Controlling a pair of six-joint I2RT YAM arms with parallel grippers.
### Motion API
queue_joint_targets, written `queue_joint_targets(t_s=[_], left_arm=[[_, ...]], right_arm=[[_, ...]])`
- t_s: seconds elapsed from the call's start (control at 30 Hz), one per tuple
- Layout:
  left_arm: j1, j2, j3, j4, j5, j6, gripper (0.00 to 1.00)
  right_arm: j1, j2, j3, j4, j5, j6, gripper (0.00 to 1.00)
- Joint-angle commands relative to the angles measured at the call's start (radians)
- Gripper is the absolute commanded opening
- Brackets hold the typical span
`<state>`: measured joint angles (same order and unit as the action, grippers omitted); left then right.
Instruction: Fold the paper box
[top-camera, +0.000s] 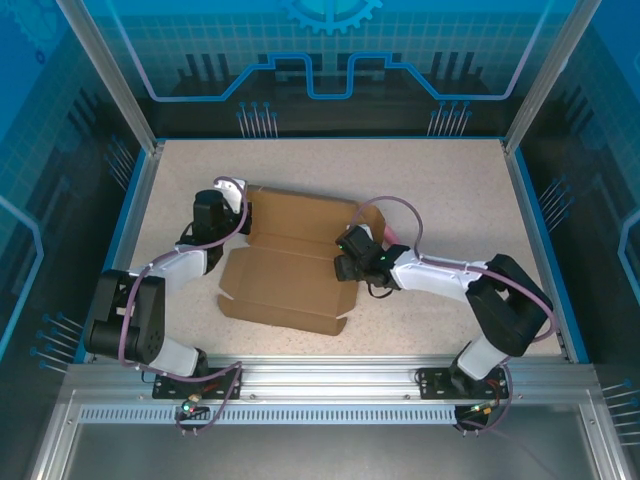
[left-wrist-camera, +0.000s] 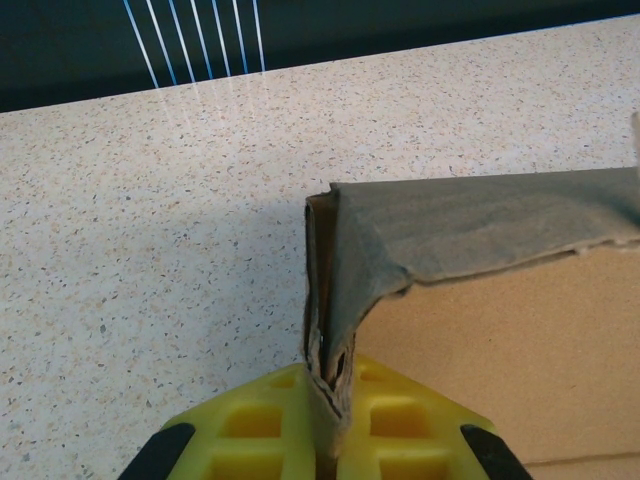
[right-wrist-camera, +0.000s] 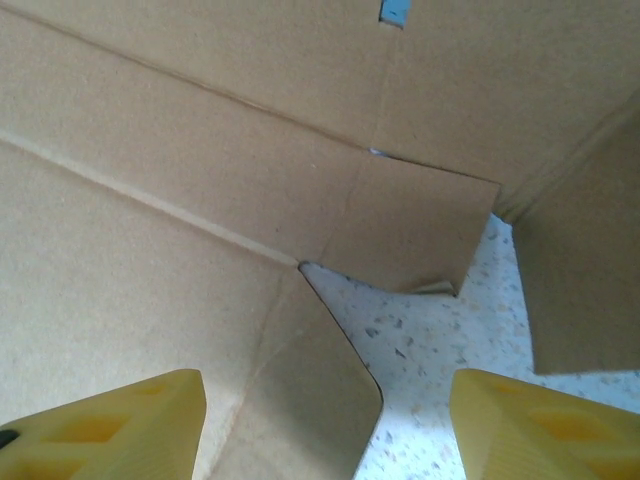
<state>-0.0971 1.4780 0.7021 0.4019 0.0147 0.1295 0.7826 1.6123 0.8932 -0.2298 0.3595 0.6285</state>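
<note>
Most of the folding is left to do: the paper box (top-camera: 290, 265) lies largely flat at the middle of the table (top-camera: 460, 190), with cardboard raised only along its far side and no walls locked. The left gripper (left-wrist-camera: 330, 405) is clamped on that raised edge. The right gripper (right-wrist-camera: 325, 425) hangs with its fingers apart over the box's right side. The left wrist view shows the pinched double layer standing upright. The right wrist view shows creases, a slit and bare table between cut flaps, too fine for the top view.

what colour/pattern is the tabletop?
The tabletop is beige with fine dark speckles, best seen in the left wrist view.
</note>
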Motion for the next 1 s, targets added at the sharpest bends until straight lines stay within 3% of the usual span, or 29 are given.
queue_joint_targets(t_s=[0.0, 0.53, 0.97], left_arm=[[-0.001, -0.026, -0.015, 0.043, 0.012, -0.021, 0.00], [-0.001, -0.023, -0.013, 0.042, 0.017, -0.024, 0.00], [-0.001, -0.019, -0.012, 0.046, 0.022, -0.026, 0.00]], right_arm=[[-0.005, 0.037, -0.034, 0.076, 0.017, 0.045, 0.69], [-0.052, 0.132, -0.020, 0.133, 0.061, 0.069, 0.73], [-0.080, 0.101, -0.022, 0.274, -0.031, -0.033, 0.70]])
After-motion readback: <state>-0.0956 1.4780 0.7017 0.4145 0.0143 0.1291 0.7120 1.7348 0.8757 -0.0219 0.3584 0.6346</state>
